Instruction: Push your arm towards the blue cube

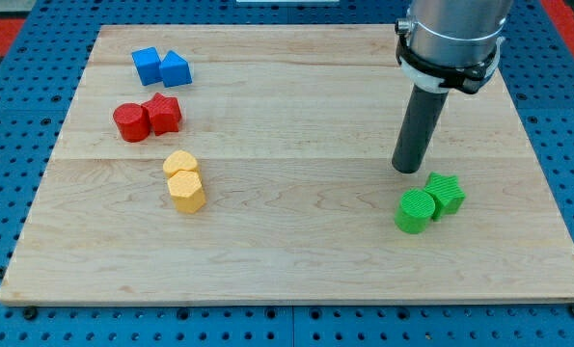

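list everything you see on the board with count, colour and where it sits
blue cube: 1, blue, view's top left, touching the other blue block
blue block: 1, blue, wedge-like, just right of the cube
red cylinder: 1, red, left side, below the blue pair
red star block: 1, red, touching the cylinder's right
yellow blocks: 2, yellow, left of centre, one directly below the other, touching
green cylinder: 1, green, view's lower right
green star block: 1, green, touching the cylinder's upper right
wooden board: 1, light wood, on a blue pegboard
my tip: 1, dark rod end, just above the green pair, far right of the blue cube
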Tool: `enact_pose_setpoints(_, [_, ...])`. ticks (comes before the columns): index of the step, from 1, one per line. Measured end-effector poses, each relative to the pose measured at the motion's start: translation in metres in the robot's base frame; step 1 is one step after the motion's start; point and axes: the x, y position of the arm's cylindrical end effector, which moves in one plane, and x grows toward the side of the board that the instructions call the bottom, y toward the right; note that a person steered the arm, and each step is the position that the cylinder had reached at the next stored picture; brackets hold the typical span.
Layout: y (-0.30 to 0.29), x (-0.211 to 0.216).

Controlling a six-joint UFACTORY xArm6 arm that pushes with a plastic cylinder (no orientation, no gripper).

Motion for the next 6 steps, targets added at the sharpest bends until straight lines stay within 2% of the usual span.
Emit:
enact_pose_setpoints(1, [0.000, 0.000])
enact_pose_setpoints(2, [0.002, -0.020])
enact_pose_setpoints(3, [-0.077, -0.073])
enact_pose_setpoints(4, [-0.172, -0.106])
enact_pose_setpoints(6, [-0.312, -0.121])
